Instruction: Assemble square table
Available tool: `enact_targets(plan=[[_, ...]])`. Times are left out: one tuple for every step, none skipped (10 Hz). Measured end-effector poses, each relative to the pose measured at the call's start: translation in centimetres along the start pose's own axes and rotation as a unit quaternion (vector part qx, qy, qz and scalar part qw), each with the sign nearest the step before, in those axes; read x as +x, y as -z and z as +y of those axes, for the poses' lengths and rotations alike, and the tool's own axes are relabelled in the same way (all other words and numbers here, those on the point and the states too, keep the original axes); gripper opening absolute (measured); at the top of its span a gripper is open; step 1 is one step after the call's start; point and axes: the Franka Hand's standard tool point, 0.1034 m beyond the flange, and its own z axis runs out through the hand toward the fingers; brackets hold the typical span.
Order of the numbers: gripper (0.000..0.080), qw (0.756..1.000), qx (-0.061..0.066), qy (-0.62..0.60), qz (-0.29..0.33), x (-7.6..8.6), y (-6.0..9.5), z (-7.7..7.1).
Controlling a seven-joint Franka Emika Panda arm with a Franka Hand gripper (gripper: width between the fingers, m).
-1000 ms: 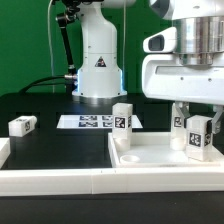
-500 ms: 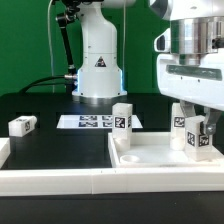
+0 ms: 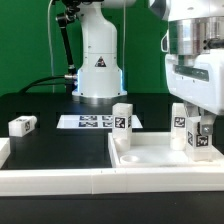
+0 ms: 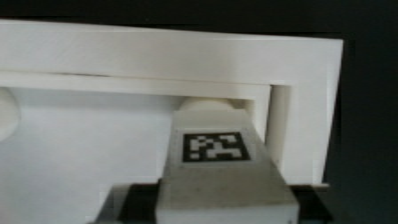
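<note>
The gripper [image 3: 197,129] clasps a leg [image 3: 197,141] on the tabletop [image 3: 150,160].

hand [image 3: 198,130] turned, seemingly twisting the leg [image 3: 197,142]

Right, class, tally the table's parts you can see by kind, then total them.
Legs: 4, one lying, three upright
Tabletop: 1
Total: 5
</note>
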Motion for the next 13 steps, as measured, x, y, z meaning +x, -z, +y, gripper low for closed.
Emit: enact_targets(plan=[[0.0296,1.0,0.0,0.012,0.0,0.0,0.0,0.0],[0.0296,0.999,0.0,0.032,0.0,0.0,0.0,0.0],[0.0494,0.998,0.0,0.055,0.0,-0.1,0.0,0.0],[0.0494,0.995,-0.001,0.103,0.0,-0.2,0.1,0.0],[0.0615,0.986,0.001,0.164,-0.002,-0.5,0.1,-0.1],[0.0639,0.977,0.003,0.211,-0.001,-0.4,0.1,-0.2],[0.0639,0.971,0.002,0.239,-0.001,-0.3,0.1,-0.2],[0.0648,0.963,0.002,0.269,0.0,-0.3,0.1,-0.2],[0.0648,0.951,0.002,0.309,0.0,-0.4,0.1,-0.1],[0.0649,0.939,0.0,0.344,0.0,-0.6,-0.1,0.0],[0.0649,0.917,-0.002,0.4,0.003,-0.8,-0.1,0.1],[0.0649,0.901,-0.003,0.434,0.003,-0.9,-0.1,0.1],[0.0649,0.893,-0.005,0.451,0.005,-1.2,-0.2,0.2]])
